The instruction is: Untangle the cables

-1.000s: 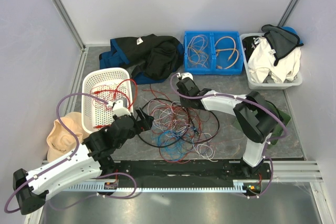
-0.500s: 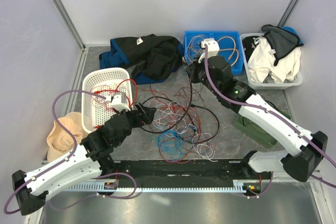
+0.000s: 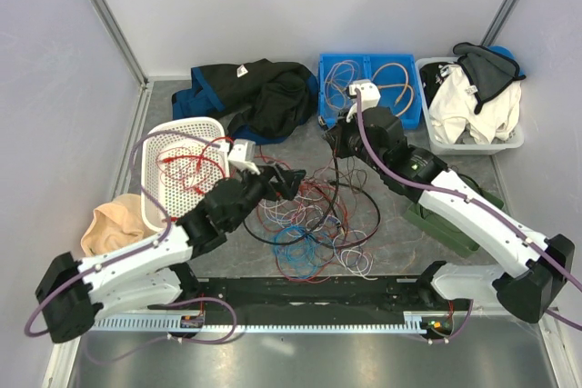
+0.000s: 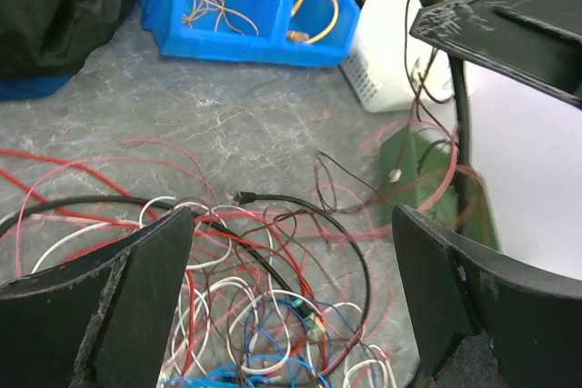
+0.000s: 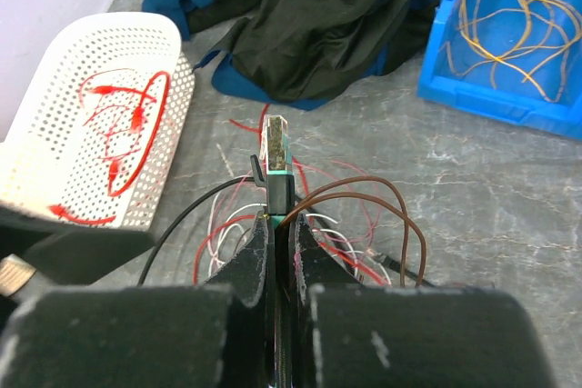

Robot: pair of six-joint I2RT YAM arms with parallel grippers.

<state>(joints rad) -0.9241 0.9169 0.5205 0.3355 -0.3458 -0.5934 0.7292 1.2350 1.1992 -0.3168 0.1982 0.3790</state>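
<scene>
The cables [image 3: 305, 224] are a loose tangle of red, white, black, blue and brown wires on the grey table; they also show in the left wrist view [image 4: 264, 306]. My left gripper [image 3: 287, 180] hovers over the tangle's upper left part with its jaws wide open and empty [image 4: 291, 224]. My right gripper [image 3: 335, 139] is lifted behind the tangle and shut [image 5: 280, 224] on a black cable with a green-banded connector [image 5: 276, 165] sticking out past the fingertips. That black cable [image 3: 335, 184] hangs down to the tangle. A brown wire [image 5: 382, 197] loops beside the fingers.
A white perforated basket [image 3: 156, 147] holding red wires stands at the left. A blue bin [image 3: 368, 120] with orange wires, a dark jacket [image 3: 259, 97] and a white bin of clothes [image 3: 473, 144] are at the back. A green block [image 3: 450, 220] lies right, a beige object [image 3: 109, 229] far left.
My left gripper has moved forward and right, from beside the basket to over the tangle. My right arm rose from the tangle towards the blue bin, pulling the black cable up.
</scene>
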